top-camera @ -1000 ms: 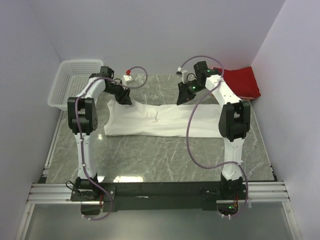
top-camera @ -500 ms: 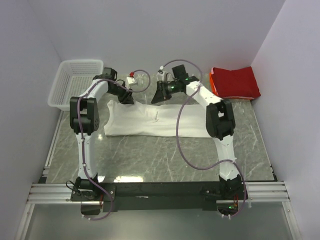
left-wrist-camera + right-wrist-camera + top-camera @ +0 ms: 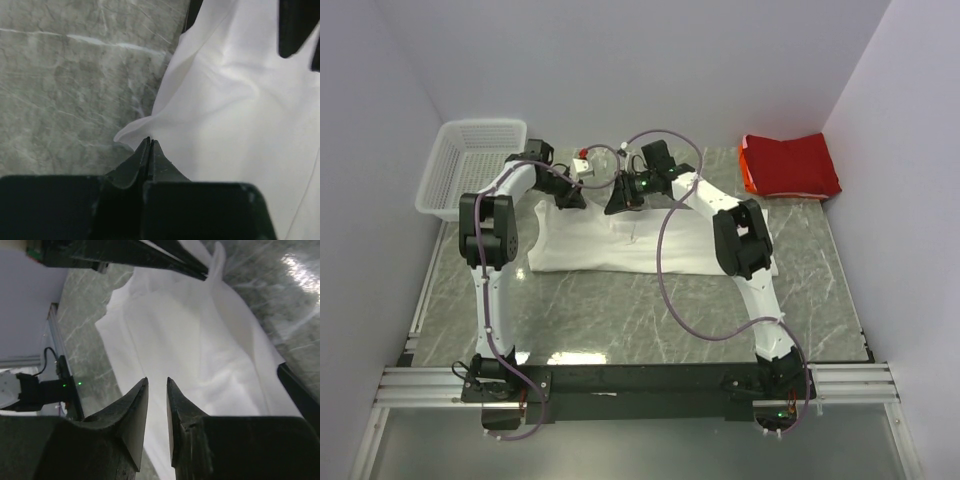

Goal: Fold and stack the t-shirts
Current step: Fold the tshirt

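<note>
The worktop [image 3: 620, 300] is smooth grey veined stone with a mild sheen (light glints off it). The white t-shirt [image 3: 620, 248] is soft, matt, creased cloth, and the red t-shirt [image 3: 790, 165] is matt too. The basket [image 3: 438, 190] is white plastic mesh.

White-shelled arms [image 3: 490, 290] with black joints [image 3: 485, 225], looping mauve cables [image 3: 660, 285] and black tapered fingers [image 3: 132, 415].
</note>
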